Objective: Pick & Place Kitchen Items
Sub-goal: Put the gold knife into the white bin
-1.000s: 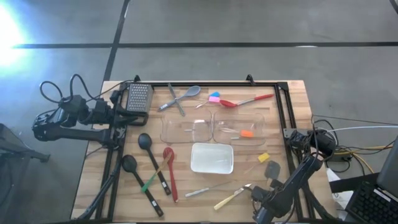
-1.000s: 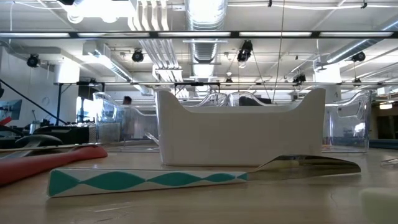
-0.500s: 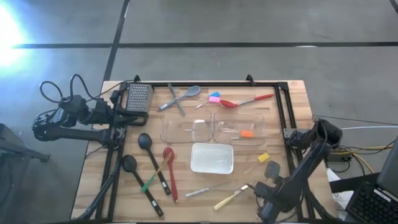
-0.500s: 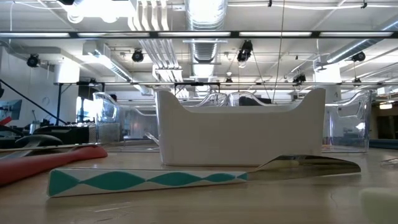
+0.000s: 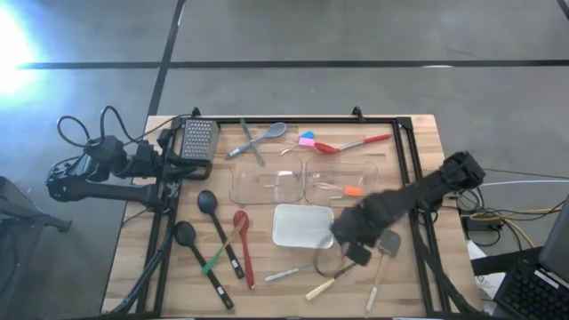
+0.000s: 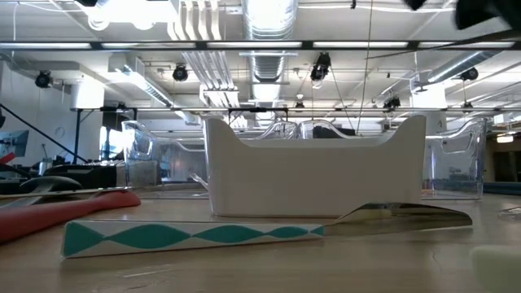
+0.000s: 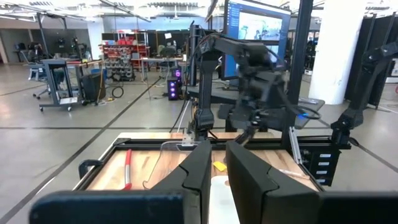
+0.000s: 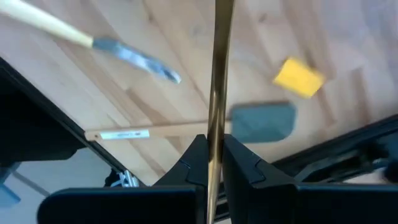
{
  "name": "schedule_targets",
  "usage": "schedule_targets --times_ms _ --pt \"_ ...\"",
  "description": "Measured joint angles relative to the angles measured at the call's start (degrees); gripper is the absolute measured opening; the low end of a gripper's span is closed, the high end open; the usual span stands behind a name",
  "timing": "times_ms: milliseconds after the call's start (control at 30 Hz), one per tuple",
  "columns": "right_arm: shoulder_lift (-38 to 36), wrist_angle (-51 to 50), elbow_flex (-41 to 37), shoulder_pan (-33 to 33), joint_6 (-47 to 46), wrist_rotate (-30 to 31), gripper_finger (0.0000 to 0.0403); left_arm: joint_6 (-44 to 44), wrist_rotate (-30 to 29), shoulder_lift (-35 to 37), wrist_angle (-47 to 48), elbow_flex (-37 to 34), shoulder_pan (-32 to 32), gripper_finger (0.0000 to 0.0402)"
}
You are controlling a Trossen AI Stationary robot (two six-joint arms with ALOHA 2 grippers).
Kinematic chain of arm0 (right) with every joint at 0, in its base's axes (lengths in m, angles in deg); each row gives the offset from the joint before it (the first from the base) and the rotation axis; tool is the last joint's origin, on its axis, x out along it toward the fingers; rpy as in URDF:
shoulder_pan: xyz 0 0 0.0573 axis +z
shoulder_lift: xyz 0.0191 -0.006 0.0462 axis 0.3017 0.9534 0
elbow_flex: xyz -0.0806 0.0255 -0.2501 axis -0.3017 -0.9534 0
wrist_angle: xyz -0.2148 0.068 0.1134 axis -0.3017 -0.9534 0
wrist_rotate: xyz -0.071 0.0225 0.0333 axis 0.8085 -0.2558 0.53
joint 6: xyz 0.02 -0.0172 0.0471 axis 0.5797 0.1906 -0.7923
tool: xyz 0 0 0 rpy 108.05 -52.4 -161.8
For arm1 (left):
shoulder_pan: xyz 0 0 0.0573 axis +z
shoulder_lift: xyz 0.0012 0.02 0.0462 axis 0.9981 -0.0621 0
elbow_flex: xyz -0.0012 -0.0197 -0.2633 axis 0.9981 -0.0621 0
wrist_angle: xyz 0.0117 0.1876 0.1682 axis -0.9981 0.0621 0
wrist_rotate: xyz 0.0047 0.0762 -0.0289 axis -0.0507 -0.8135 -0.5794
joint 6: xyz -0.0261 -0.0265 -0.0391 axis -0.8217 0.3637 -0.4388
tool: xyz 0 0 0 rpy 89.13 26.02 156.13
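Two dark jointed arms, looping black cables, blocky black pincer fingers (image 8: 193, 163)

no readable text, label, brand or number anywhere. only faint, illegible print on a white sticker (image 8: 126, 134) stuck to a wooden handle (image 8: 158, 130) on the table. blurred content on a wall screen (image 7: 258, 25) in the room beyond, too small to read.
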Motion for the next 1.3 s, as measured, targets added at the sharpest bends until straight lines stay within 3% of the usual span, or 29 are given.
schedule_targets --times_ms 267,767,967,1300 --pt "8.00 -5.59 11.46 -10.30 12.76 -2.87 0.0014 0.00 -0.01 -0.01 0.04 0.02 0.00 0.0058" --pt "28.47 -5.89 27.35 -13.44 26.63 -16.38 0.0014 0.00 -0.02 0.00 0.02 0.02 0.02 0.0058" --pt "33.20 -5.77 28.21 -15.03 30.36 -21.85 0.0014 0.00 -0.02 0.00 0.02 0.00 0.00 0.0058" --pt "34.34 -4.86 26.05 -19.69 30.29 -23.92 0.0014 0.00 -0.02 -0.02 0.02 0.01 0.01 0.0058"
